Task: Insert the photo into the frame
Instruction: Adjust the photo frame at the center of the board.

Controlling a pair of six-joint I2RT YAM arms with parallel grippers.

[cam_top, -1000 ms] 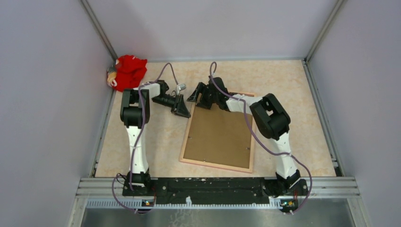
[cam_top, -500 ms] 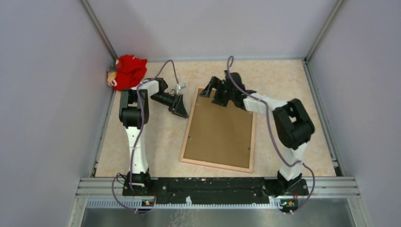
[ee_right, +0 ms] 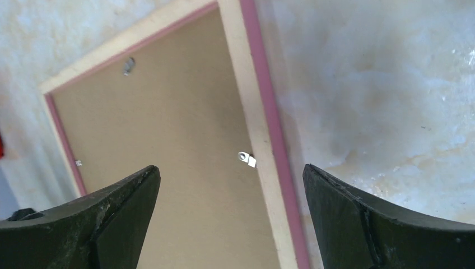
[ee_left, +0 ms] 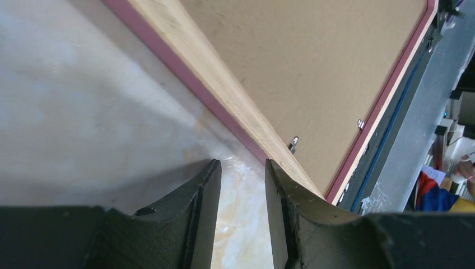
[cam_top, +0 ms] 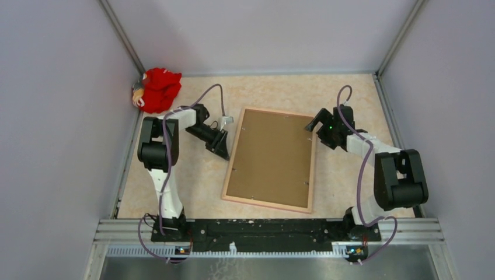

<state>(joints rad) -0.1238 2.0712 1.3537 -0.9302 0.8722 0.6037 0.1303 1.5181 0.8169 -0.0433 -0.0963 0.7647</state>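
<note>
1. Lying back-up in the middle of the top external view, the frame (cam_top: 265, 203) is resting flat on the table (cam_top: 362, 93). Its pale rim is enclosing a brown backing board (cam_top: 272, 154). The board is covering whatever is beneath it, so whether the photo is sitting inside cannot be told.
2. In the same view the left gripper (cam_top: 222, 147) is sitting just beside the frame's left rim. The right gripper (cam_top: 315, 128) is hanging over the upper right corner. A red cloth bundle (cam_top: 157, 88) is sitting in the upper left corner against the walls, well apart from the frame. Bare tabletop is showing on every side of the frame, widest at the left.
3. The left wrist view is showing the left gripper (ee_left: 242, 163) with its fingers a little apart and nothing between them, only table (ee_left: 84, 101) in the gap. The frame's (ee_left: 215, 84) wood rim and pink edge are running diagonally toward the lower right, just beside the right-hand finger. A small metal clip (ee_left: 293, 142) is standing up from the board (ee_left: 313, 61), a detail too small to read from above.
4. The right wrist view is showing the right gripper (ee_right: 229, 168) spread wide and holding nothing. It is looking down on the frame's (ee_right: 245, 95) right rim and another clip (ee_right: 246, 158) on the board (ee_right: 168, 129), with open table (ee_right: 381, 101) at the right.
</note>
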